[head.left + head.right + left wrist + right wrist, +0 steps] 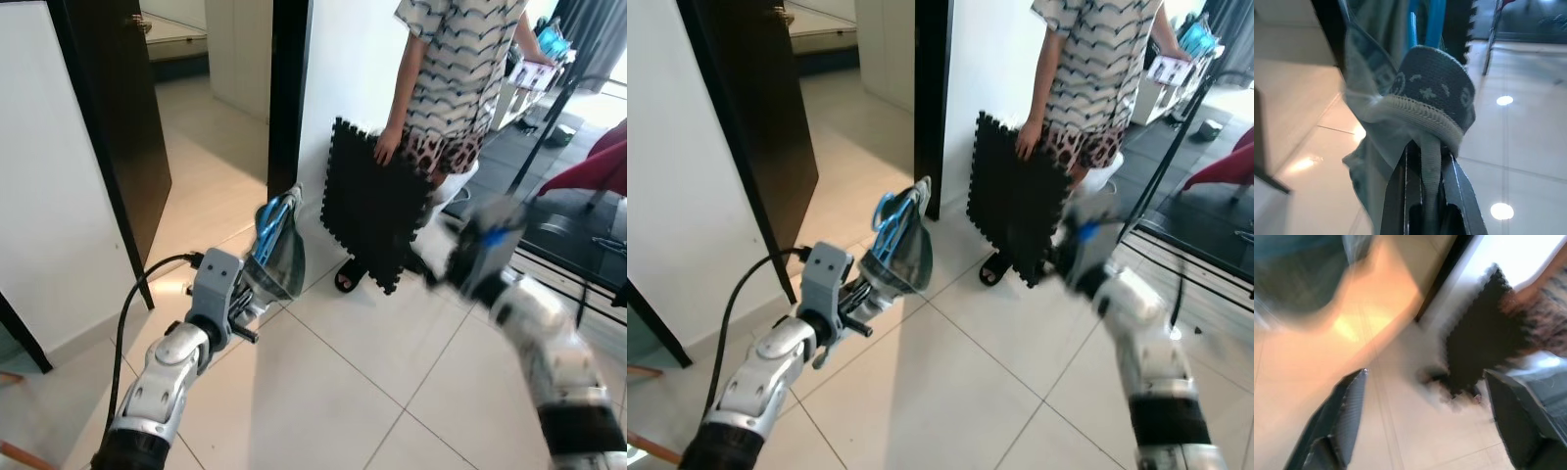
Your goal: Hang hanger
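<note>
Your left gripper (1425, 161) was clenched on a grey knit garment (279, 257) draped over a blue plastic hanger (266, 221); your right gripper (1425, 431) hung released above the tiled floor (343, 392).

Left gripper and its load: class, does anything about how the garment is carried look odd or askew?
Yes. The left gripper pinches the grey garment by its patterned waistband, so it hangs bunched and twisted over the blue hanger instead of draping evenly from it.
</note>
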{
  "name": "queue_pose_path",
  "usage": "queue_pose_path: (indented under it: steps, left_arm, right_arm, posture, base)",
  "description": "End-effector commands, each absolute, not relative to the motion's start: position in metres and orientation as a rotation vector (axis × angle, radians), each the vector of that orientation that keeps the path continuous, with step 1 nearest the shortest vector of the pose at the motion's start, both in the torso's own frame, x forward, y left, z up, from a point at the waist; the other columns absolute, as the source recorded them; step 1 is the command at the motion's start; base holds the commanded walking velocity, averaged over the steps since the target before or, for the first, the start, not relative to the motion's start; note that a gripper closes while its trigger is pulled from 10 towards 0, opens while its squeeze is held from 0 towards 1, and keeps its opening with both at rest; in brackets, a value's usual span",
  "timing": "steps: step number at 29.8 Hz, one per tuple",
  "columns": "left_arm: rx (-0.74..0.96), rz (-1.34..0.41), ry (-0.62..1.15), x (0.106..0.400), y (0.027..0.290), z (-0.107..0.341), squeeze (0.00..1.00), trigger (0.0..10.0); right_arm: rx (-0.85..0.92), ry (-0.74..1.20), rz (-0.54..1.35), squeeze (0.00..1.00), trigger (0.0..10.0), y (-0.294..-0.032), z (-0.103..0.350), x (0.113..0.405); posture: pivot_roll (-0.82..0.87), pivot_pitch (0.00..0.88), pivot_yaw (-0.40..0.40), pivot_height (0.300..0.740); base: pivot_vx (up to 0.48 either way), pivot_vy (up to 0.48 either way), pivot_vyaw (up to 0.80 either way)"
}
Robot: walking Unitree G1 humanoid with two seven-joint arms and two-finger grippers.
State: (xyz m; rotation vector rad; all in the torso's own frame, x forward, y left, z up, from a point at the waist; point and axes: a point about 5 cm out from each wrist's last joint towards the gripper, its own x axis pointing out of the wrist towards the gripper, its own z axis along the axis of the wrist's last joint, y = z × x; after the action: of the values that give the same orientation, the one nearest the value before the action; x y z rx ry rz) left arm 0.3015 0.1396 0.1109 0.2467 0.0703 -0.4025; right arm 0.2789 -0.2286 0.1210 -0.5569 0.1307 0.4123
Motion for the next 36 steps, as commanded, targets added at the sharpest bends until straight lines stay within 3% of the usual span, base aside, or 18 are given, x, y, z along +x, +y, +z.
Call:
queue_pose_path:
  steps: [1, 2, 4, 8, 19, 23, 25, 31, 32, 33, 35, 36]
  left_arm:
    - [0.294, -0.434, 0.038, 0.3, 0.135, 0.116, 0.0, 10.0]
    - [0.319, -0.45, 0.034, 0.299, 0.132, 0.114, 0.0, 10.0]
    - [0.322, -0.454, 0.044, 0.301, 0.13, 0.11, 0.0, 10.0]
    - [0.306, -0.466, 0.067, 0.306, 0.128, 0.106, 0.0, 10.0]
    - [0.357, -0.479, 0.056, 0.304, 0.127, 0.108, 0.0, 10.0]
    - [0.395, -0.458, 0.04, 0.304, 0.132, 0.109, 0.0, 10.0]
    - [0.395, -0.458, 0.04, 0.304, 0.132, 0.109, 0.0, 10.0]
    - [0.332, -0.43, 0.048, 0.307, 0.137, 0.11, 0.0, 10.0]
    - [0.315, -0.427, 0.054, 0.309, 0.139, 0.111, 0.0, 10.0]
    - [0.315, -0.427, 0.054, 0.309, 0.139, 0.111, 0.0, 10.0]
    - [0.303, -0.459, 0.049, 0.314, 0.139, 0.116, 0.0, 10.0]
    - [0.303, -0.459, 0.049, 0.314, 0.139, 0.116, 0.0, 10.0]
  right_arm:
    - [-0.651, 0.069, 0.434, 0.0, 10.0, -0.221, 0.128, 0.279]
    - [-0.753, 0.081, 0.507, 0.0, 10.0, -0.212, 0.108, 0.258]
    - [-0.825, 0.065, 0.537, 0.0, 10.0, -0.205, 0.1, 0.25]
    - [-0.859, 0.043, 0.565, 0.0, 10.0, -0.194, 0.097, 0.25]
    - [-0.836, 0.052, 0.549, 0.0, 10.0, -0.197, 0.096, 0.246]
    - [-0.651, 0.04, 0.43, 0.0, 10.0, -0.205, 0.106, 0.251]
    - [-0.651, 0.04, 0.43, 0.0, 10.0, -0.205, 0.106, 0.251]
    - [-0.495, 0.023, 0.187, 0.0, 10.0, -0.232, 0.122, 0.266]
    - [-0.382, 0.043, 0.105, 0.0, 10.0, -0.239, 0.124, 0.27]
    - [-0.382, 0.043, 0.105, 0.0, 10.0, -0.239, 0.124, 0.27]
    - [-0.137, 0.1, 0.033, 0.0, 10.0, -0.244, 0.121, 0.278]
    - [-0.137, 0.1, 0.033, 0.0, 10.0, -0.244, 0.121, 0.278]
  posture:
    - [-0.05, 0.0, -0.074, 0.74]
    - [-0.05, 0.0, -0.068, 0.74]
    - [-0.06, 0.0, -0.064, 0.74]
    - [-0.06, 0.0, -0.063, 0.74]
    - [-0.06, 0.0, -0.07, 0.74]
    - [-0.04, 0.0, -0.069, 0.74]
    - [-0.04, 0.0, -0.069, 0.74]
    - [-0.04, 0.0, -0.067, 0.74]
    - [-0.05, 0.0, -0.06, 0.74]
    - [-0.05, 0.0, -0.06, 0.74]
    - [-0.04, 0.0, -0.061, 0.74]
    - [-0.04, 0.0, -0.061, 0.74]
  base:
    - [0.0, 0.0, 0.0]
    - [0.0, 0.0, 0.0]
    - [0.0, 0.0, 0.0]
    - [0.0, 0.0, 0.0]
    - [0.0, 0.0, 0.0]
    - [0.0, 0.0, 0.0]
    - [0.0, 0.0, 0.0]
    - [0.0, 0.0, 0.0]
    - [0.0, 0.0, 0.0]
    - [0.0, 0.0, 0.0]
    - [0.0, 0.0, 0.0]
    - [0.0, 0.0, 0.0]
